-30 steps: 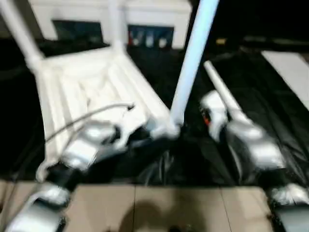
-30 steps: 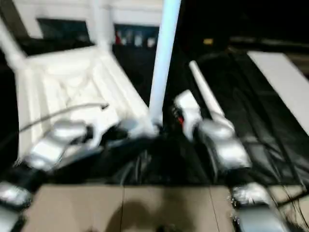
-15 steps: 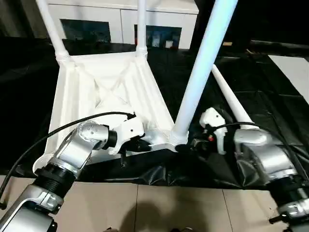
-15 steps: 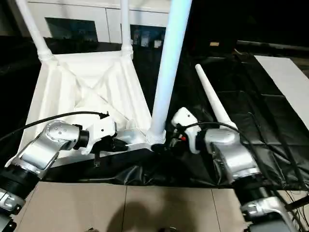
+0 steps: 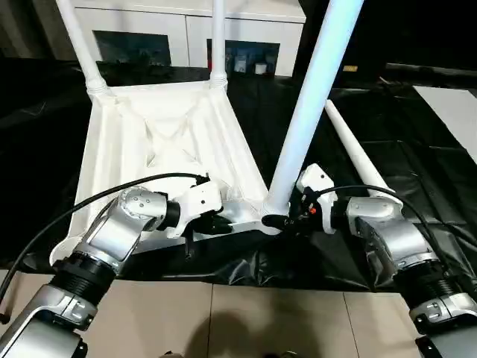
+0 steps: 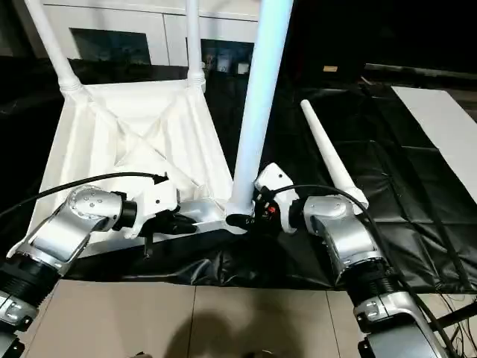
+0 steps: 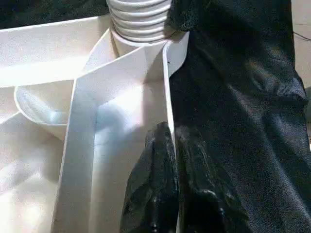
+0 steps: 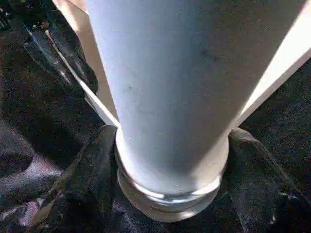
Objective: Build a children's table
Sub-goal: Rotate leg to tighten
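The white tabletop (image 5: pixel 164 134) lies upside down on a black sheet, ribs facing up. Two legs stand in its far corners (image 5: pixel 78 41) (image 5: pixel 218 37), and a third leg (image 5: pixel 313 97) stands in the near right corner socket. Another leg (image 5: pixel 354 153) lies loose on the sheet to the right. My left gripper (image 5: pixel 223 222) is shut on the tabletop's near rim (image 7: pixel 167 97), its fingers (image 7: pixel 155 184) pinching the thin wall. My right gripper (image 5: pixel 287 221) clasps the base of the near right leg (image 8: pixel 165 73), with a finger (image 8: pixel 82 189) pressed against each side.
A white cabinet (image 5: pixel 186 30) with glass doors stands behind the tabletop. A flat white board (image 5: pixel 455 104) lies at the far right. The black sheet (image 5: pixel 417 171) ends at beige floor tiles (image 5: pixel 246 321) in front. A black cable (image 5: pixel 89 201) arcs over my left forearm.
My right gripper has moved left up to the near right leg and its fingers have closed in around the base. The left gripper has stayed on the rim.
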